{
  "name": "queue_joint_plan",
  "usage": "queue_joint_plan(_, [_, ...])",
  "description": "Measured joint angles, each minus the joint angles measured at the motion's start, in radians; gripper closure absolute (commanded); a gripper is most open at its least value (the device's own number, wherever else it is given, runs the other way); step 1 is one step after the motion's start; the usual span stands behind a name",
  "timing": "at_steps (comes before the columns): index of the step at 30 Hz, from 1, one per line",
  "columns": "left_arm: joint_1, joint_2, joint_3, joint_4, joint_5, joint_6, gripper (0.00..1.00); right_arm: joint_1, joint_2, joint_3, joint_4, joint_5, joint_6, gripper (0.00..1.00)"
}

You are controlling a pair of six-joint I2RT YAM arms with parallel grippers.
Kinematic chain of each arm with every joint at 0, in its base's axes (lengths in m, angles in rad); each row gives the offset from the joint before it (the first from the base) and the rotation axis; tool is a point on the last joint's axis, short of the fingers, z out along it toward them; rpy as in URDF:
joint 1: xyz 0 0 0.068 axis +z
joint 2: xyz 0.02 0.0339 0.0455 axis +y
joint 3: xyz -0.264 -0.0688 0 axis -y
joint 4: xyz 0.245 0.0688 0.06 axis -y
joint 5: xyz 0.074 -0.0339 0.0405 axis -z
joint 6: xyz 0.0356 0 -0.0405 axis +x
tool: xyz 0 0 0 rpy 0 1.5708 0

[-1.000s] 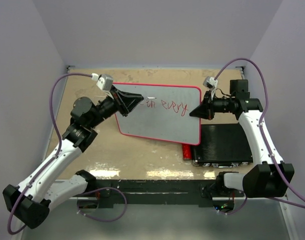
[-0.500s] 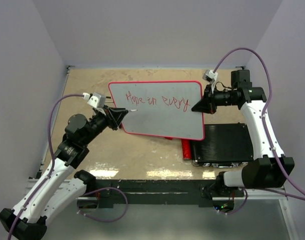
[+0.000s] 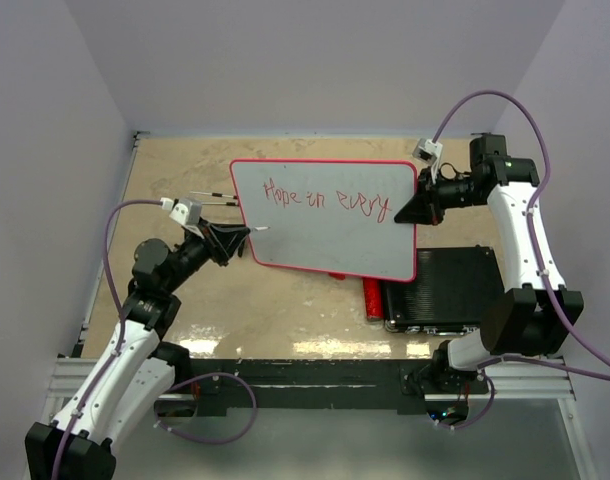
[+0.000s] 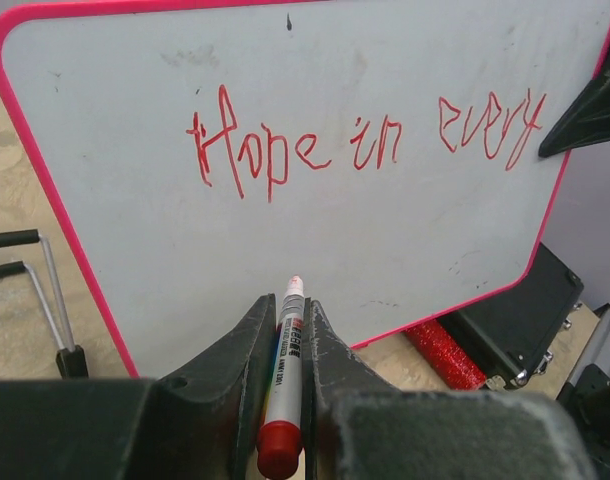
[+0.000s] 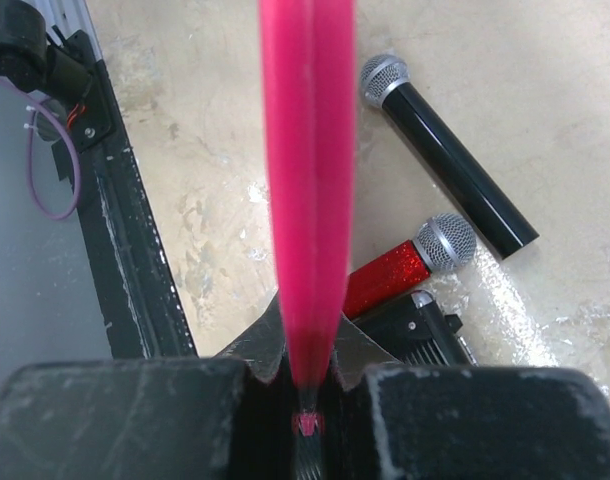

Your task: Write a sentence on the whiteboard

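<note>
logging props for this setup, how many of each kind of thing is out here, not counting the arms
whiteboard: 1
marker: 1
microphones: 2, a black one and a red glittery one
black case: 1
wire stand: 1
total: 6

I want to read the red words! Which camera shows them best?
The left wrist view: the sentence fills it, facing the camera. The top external view shows it small; the right wrist view sees only the edge of the whiteboard.
</note>
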State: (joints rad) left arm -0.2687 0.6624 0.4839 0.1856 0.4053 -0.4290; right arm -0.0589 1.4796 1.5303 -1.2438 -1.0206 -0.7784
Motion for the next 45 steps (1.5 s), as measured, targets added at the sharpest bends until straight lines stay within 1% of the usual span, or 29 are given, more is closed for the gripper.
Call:
queue_joint_plan(3, [0.007,-0.012,-0.035,0.063,0.039,-0.007,1.00,-0.005,0.005,0.000,-0.020,0.000,-0.024,1.00])
queue_joint_plan(6, [0.007,-0.035,-0.061,0.091,0.063,-0.010,1.00,-0.005,0.005,0.000,-0.023,-0.003,-0.042,1.00])
queue_joint_plan(19, [0.007,-0.059,-0.064,0.055,0.051,-0.057,1.00,-0.006,-0.008,-0.085,0.032,-0.038,-0.059,1.00])
queue_joint_plan(45, [0.011,-0.031,-0.088,0.066,0.052,-0.074,1.00,-0.005,-0.052,-0.132,0.056,-0.053,-0.079,1.00])
